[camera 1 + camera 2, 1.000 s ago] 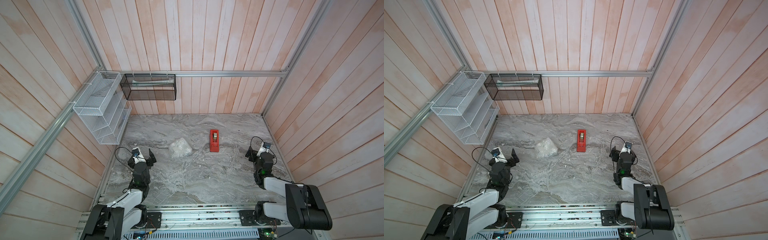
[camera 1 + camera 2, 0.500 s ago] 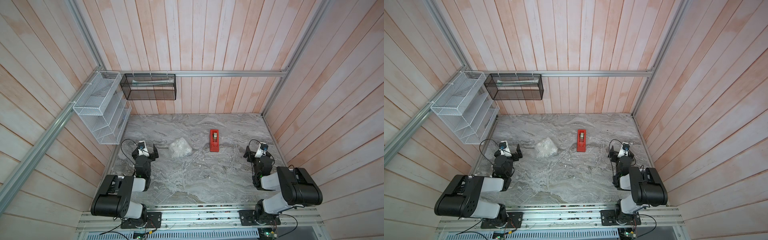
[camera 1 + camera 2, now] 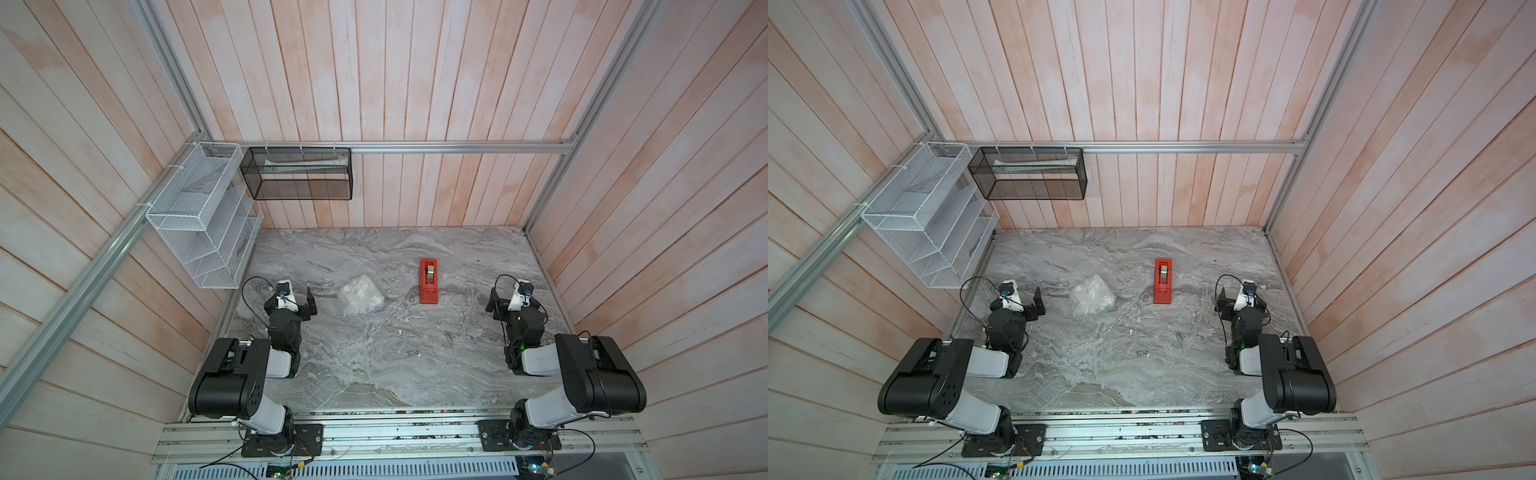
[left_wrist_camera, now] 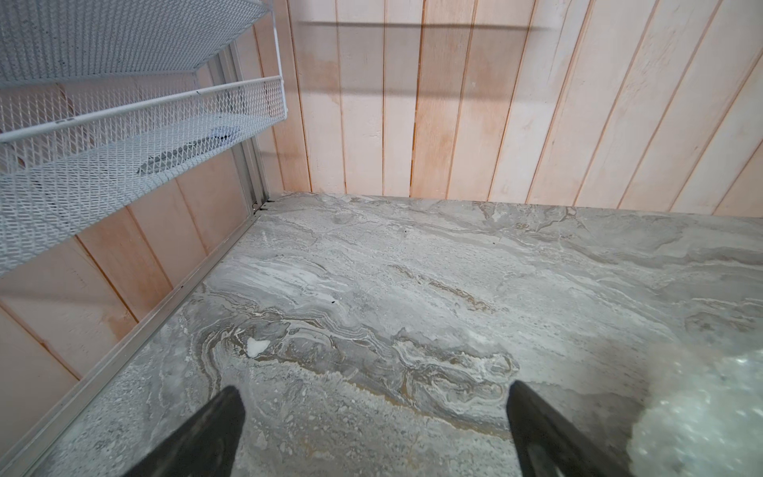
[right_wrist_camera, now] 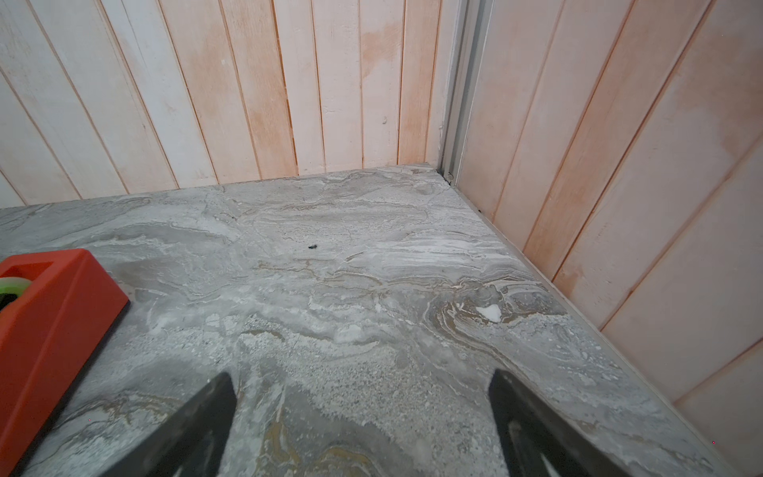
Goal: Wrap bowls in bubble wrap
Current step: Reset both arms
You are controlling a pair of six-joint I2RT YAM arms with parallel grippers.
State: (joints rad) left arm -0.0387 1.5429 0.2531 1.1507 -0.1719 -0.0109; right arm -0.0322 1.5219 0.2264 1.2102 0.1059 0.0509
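Bubble wrap, whitish crinkly bundle on marble table, left jaws and right jaws released

The elbows of the left arm and right arm rise into a folded pose. The left gripper shifts slightly forward.

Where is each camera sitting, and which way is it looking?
Top views: side by side, high over the front, looking down at the table and back wall; left arm and right arm show.
Left wrist: on the left arm, low, facing the back-left corner and rack; open left tool shows.
Right wrist: on the right arm, low, facing the back-right corner; open right tool shows.
Shared: wrap in both top views and left wrist; dispenser in both top views and right wrist.
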